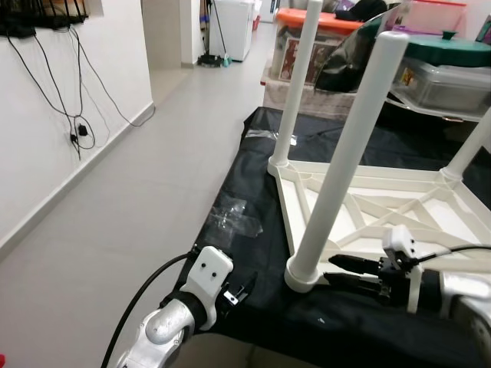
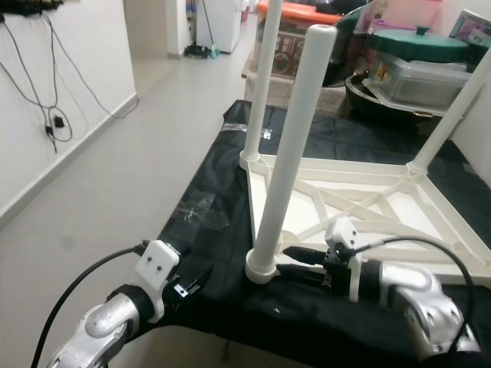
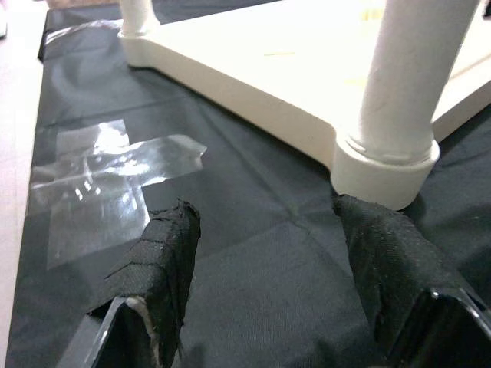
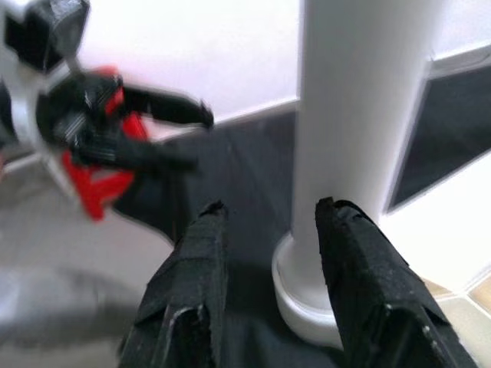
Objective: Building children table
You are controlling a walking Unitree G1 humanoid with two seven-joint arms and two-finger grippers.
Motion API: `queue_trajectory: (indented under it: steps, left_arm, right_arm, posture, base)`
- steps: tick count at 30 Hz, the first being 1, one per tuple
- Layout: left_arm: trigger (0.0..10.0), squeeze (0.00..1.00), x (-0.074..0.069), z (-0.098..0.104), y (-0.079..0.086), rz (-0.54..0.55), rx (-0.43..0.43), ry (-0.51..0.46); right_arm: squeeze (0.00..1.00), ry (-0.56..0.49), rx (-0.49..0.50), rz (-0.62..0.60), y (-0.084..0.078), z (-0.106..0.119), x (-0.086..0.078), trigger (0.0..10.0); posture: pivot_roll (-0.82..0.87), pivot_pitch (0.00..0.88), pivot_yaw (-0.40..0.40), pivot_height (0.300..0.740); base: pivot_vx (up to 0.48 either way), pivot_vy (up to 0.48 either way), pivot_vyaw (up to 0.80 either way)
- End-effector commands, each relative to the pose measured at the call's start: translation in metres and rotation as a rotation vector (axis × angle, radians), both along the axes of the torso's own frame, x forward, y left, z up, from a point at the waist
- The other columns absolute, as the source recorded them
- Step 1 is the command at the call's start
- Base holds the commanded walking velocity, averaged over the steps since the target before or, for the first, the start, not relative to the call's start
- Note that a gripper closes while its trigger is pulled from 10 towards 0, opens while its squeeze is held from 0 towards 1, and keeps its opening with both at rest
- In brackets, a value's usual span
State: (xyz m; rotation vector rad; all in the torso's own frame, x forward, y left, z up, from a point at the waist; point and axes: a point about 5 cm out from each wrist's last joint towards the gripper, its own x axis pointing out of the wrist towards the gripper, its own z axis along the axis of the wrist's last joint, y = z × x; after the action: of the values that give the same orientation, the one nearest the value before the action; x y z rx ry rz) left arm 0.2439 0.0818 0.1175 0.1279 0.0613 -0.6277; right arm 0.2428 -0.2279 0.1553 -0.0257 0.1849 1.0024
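Note:
A white children's table (image 1: 368, 201) lies upside down on a black cloth (image 1: 245, 192), with white legs pointing up. The nearest leg (image 1: 345, 153) stands in its socket (image 1: 301, 277) at the table's near corner. My right gripper (image 1: 337, 272) is open just to the right of that socket, its fingertips (image 4: 211, 222) pointing at the leg's base (image 4: 311, 295). My left gripper (image 1: 244, 291) is open low over the cloth, left of the same socket (image 3: 383, 165), with nothing between its fingers (image 3: 165, 245).
Clear tape (image 3: 107, 165) is stuck on the cloth near the left gripper. Stacked storage boxes (image 1: 322, 38) and plastic tubs (image 1: 441, 73) stand behind the table. A tiled corridor (image 1: 115, 199) runs along the left, with cables (image 1: 77, 130) hanging on the white wall.

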Motion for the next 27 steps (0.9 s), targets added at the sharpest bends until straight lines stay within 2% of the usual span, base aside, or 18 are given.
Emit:
queue_trajectory:
  steps: [1,2,3,4,5,7,8,9,10,11,14,15,17,18,19,22,24,27]
  left_arm:
    - [10.0,0.00,0.001,-0.003,0.001,0.004,-0.001,0.005]
    - [10.0,0.00,0.004,-0.003,0.002,0.008,-0.001,0.005]
    - [10.0,0.00,0.004,-0.003,0.002,0.008,-0.001,0.005]
    - [10.0,0.00,0.007,-0.003,0.002,0.012,-0.001,0.002]
    - [10.0,0.00,0.007,-0.003,0.002,0.012,-0.001,0.002]
    - [10.0,0.00,0.011,-0.004,0.003,0.013,-0.001,-0.006]
    - [10.0,0.00,0.011,-0.004,0.003,0.013,-0.001,-0.006]
    - [10.0,0.00,0.012,-0.004,0.003,0.012,0.000,-0.009]
    - [10.0,0.00,0.012,-0.004,0.003,0.012,0.000,-0.009]
    - [10.0,0.00,0.013,-0.005,0.003,0.011,0.000,-0.013]
    - [10.0,0.00,0.014,-0.005,0.003,0.009,0.000,-0.018]
    - [10.0,0.00,0.014,-0.005,0.003,0.009,0.000,-0.018]
    - [10.0,0.00,0.015,-0.005,0.004,0.007,0.000,-0.021]
    - [10.0,0.00,0.015,-0.005,0.004,0.007,0.000,-0.021]
    - [10.0,0.00,0.015,-0.006,0.004,0.007,0.000,-0.022]
    - [10.0,0.00,0.015,-0.006,0.003,0.006,0.000,-0.023]
    - [10.0,0.00,0.015,-0.007,0.002,0.002,-0.001,-0.026]
    - [10.0,0.00,0.015,-0.007,0.002,0.000,-0.001,-0.027]
  right_arm:
    - [0.00,-0.004,0.032,-0.003,0.004,0.004,-0.002,10.0]
    - [0.00,-0.002,0.079,0.016,0.014,0.004,-0.009,10.0]
    - [0.00,-0.002,0.079,0.016,0.014,0.004,-0.009,10.0]
    - [0.00,-0.005,0.133,0.029,0.025,0.006,-0.016,10.0]
    - [0.00,-0.005,0.133,0.029,0.025,0.006,-0.016,10.0]
    - [0.00,-0.021,0.252,0.077,0.051,0.019,-0.029,10.0]
    - [0.00,-0.021,0.252,0.077,0.051,0.019,-0.029,10.0]
    - [0.00,-0.043,0.300,0.065,0.064,0.026,-0.030,10.0]
    - [0.00,-0.043,0.300,0.065,0.064,0.026,-0.030,10.0]
    - [0.00,-0.052,0.331,0.046,0.071,0.031,-0.032,10.0]
    - [0.00,-0.085,0.375,-0.037,0.085,0.039,-0.024,10.0]
    - [0.00,-0.085,0.375,-0.037,0.085,0.039,-0.024,10.0]
    - [0.00,-0.120,0.430,-0.126,0.106,0.047,-0.012,10.0]
    - [0.00,-0.120,0.430,-0.126,0.106,0.047,-0.012,10.0]
    - [0.00,-0.131,0.445,-0.157,0.115,0.051,-0.008,10.0]
    - [0.00,-0.141,0.452,-0.203,0.122,0.053,-0.004,10.0]
    - [0.00,-0.173,0.450,-0.403,0.127,0.059,0.013,10.0]
    - [0.00,-0.180,0.450,-0.477,0.127,0.061,0.018,10.0]
  posture:
    - [0.09,0.000,-0.074,0.740]
    - [0.09,0.000,-0.070,0.740]
    - [0.09,0.000,-0.070,0.740]
    - [0.09,0.000,-0.064,0.740]
    - [0.09,0.000,-0.064,0.740]
    - [0.09,0.000,-0.059,0.740]
    - [0.09,0.000,-0.059,0.740]
    - [0.09,0.000,-0.053,0.740]
    - [0.09,0.000,-0.053,0.740]
    - [0.09,0.000,-0.053,0.740]
    - [0.09,0.000,-0.054,0.740]
    - [0.09,0.000,-0.054,0.740]
    - [0.09,0.000,-0.055,0.740]
    - [0.09,0.000,-0.055,0.740]
    - [0.09,0.000,-0.054,0.740]
    - [0.09,0.000,-0.054,0.740]
    - [0.10,0.000,-0.057,0.740]
    - [0.10,0.000,-0.057,0.740]
  base:
    - [0.000,0.000,0.00]
    - [0.000,0.000,0.00]
    - [0.000,0.000,0.00]
    - [0.000,0.000,0.00]
    - [0.000,0.000,0.00]
    - [0.000,0.000,0.00]
    - [0.000,0.000,0.00]
    - [0.000,0.000,0.00]
    - [0.000,0.000,0.00]
    - [0.000,0.000,0.00]
    - [0.000,0.000,0.00]
    - [0.000,0.000,0.00]
    - [0.000,0.000,0.00]
    - [0.000,0.000,0.00]
    - [0.000,0.000,0.00]
    - [0.000,0.000,0.00]
    - [0.000,0.000,0.00]
    - [0.000,0.000,0.00]
